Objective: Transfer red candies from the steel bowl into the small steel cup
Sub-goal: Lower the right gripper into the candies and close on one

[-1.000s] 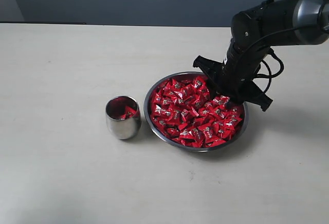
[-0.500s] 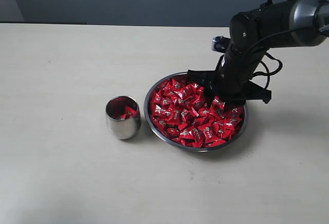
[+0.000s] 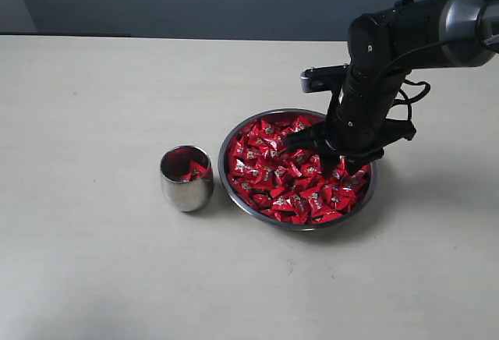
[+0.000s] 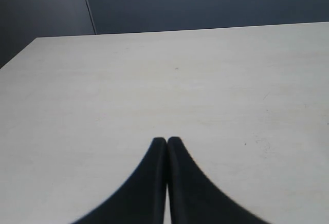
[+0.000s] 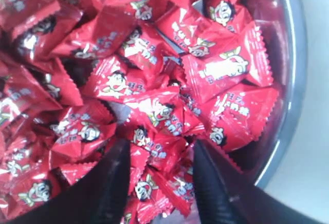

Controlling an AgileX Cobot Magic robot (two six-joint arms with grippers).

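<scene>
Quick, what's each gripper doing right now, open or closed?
Left gripper: closed, empty.
Right gripper: open, straddling red candies.

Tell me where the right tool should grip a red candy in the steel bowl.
I'd grip the red candy lying between the right tool's open fingers across its puffy middle, not the thin crimped edges. Come straight down from above: it tops the pile in the steel bowl.

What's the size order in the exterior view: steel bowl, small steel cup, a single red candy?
1. steel bowl, widest by far.
2. small steel cup, much narrower than the bowl.
3. single red candy, smallest; a few lie inside the cup.
All three sit close together on the table, so nearness to the camera barely skews this.
</scene>
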